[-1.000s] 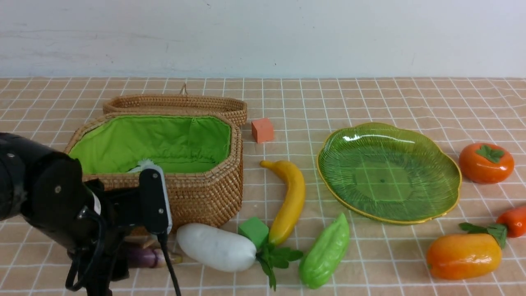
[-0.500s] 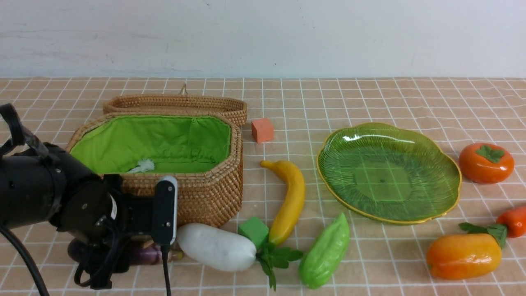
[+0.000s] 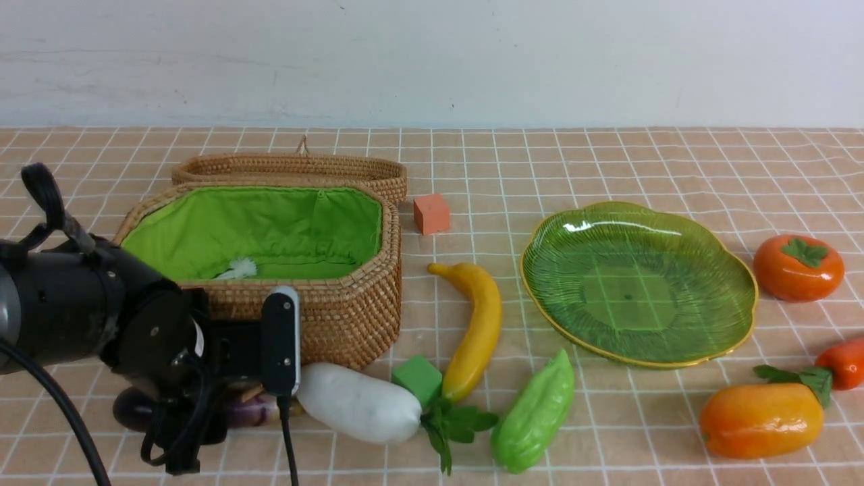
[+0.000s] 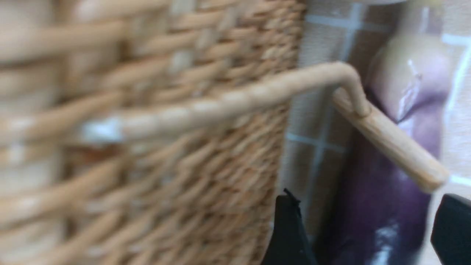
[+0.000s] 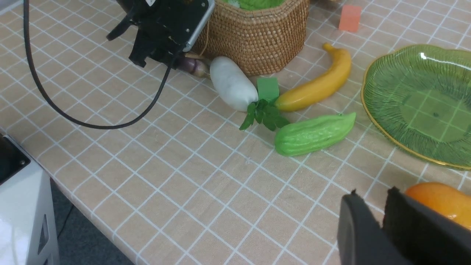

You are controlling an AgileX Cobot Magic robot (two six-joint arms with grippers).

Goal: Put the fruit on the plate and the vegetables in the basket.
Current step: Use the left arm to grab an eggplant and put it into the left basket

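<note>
My left gripper (image 3: 243, 398) is low at the basket's (image 3: 351, 317) front left corner, open, its fingers either side of the dark purple eggplant (image 3: 243, 412) with gaps showing. In the left wrist view the eggplant (image 4: 382, 191) lies between the black fingertips (image 4: 290, 228). The white radish (image 3: 358, 405), green gourd (image 3: 536, 415) and banana (image 3: 476, 331) lie in front. The green plate (image 3: 634, 283) is bare. The persimmon (image 3: 798, 266), carrot (image 3: 844, 363) and mango (image 3: 761, 418) lie to its right. My right gripper (image 5: 372, 195), shut on nothing, hovers beside the mango (image 5: 441, 198).
The woven lid (image 3: 290, 169) leans behind the basket. A green cube (image 3: 418, 378) sits between radish and banana, and an orange cube (image 3: 430, 213) lies past the basket. A wooden toggle peg (image 4: 390, 143) hangs off the basket wall over the eggplant. The table's edge (image 5: 92, 221) is near.
My left gripper has dropped and shifted right along the basket's front, coming down around the eggplant. The radish has hardly moved. The right side looks the same.
</note>
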